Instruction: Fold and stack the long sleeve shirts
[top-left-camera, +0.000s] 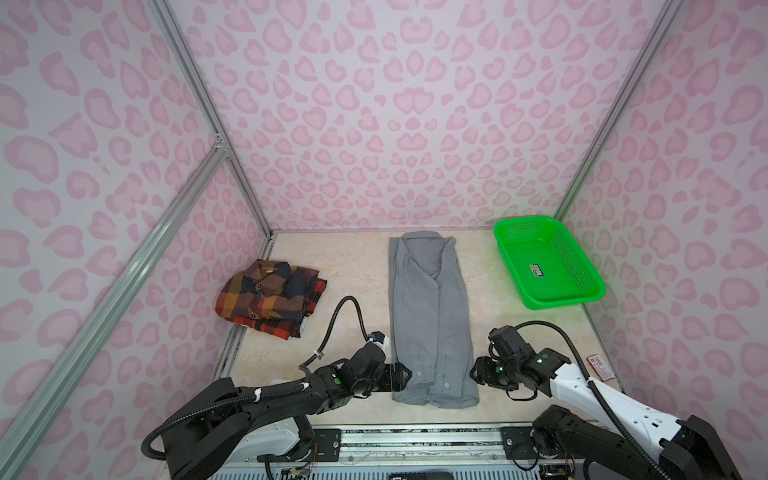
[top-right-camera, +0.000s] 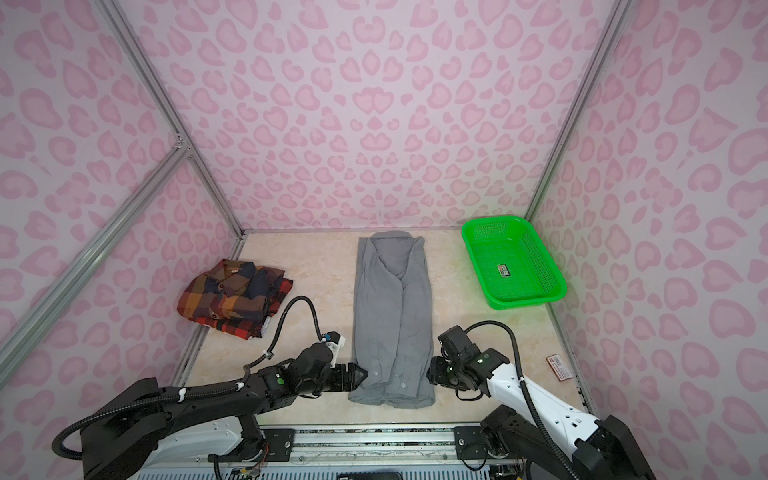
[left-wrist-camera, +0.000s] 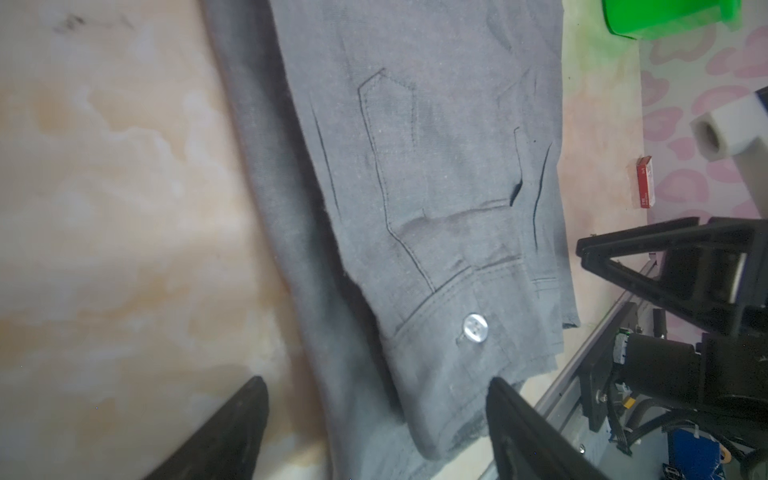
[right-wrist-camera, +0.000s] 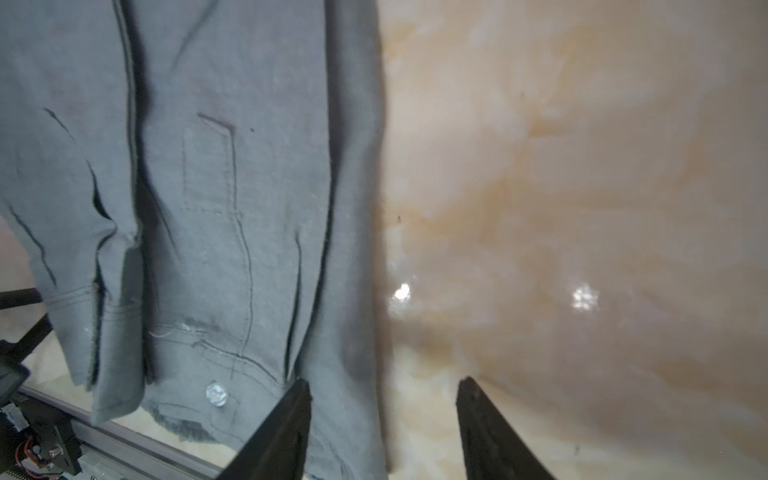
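Observation:
The gray shirt (top-left-camera: 432, 316) (top-right-camera: 392, 316) lies as a long narrow strip down the middle of the table, sleeves folded in, collar at the far end. The plaid shirt (top-left-camera: 270, 297) (top-right-camera: 235, 297) sits folded at the left. My left gripper (top-left-camera: 405, 376) (top-right-camera: 360, 375) is open at the gray shirt's near left edge; in the left wrist view the gripper (left-wrist-camera: 376, 388) straddles that edge (left-wrist-camera: 365, 399) beside a buttoned cuff (left-wrist-camera: 476, 328). My right gripper (top-left-camera: 473, 372) (top-right-camera: 430, 372) is open at the near right edge; the right wrist view has the gripper (right-wrist-camera: 382, 386) over the edge (right-wrist-camera: 353, 374) and bare table.
A green mesh basket (top-left-camera: 596, 291) (top-right-camera: 559, 289) stands at the back right. A small red packet (top-left-camera: 600, 368) (top-right-camera: 559, 368) lies by the right wall. Metal rail (top-left-camera: 415, 440) runs along the table's front edge. Patterned walls close three sides.

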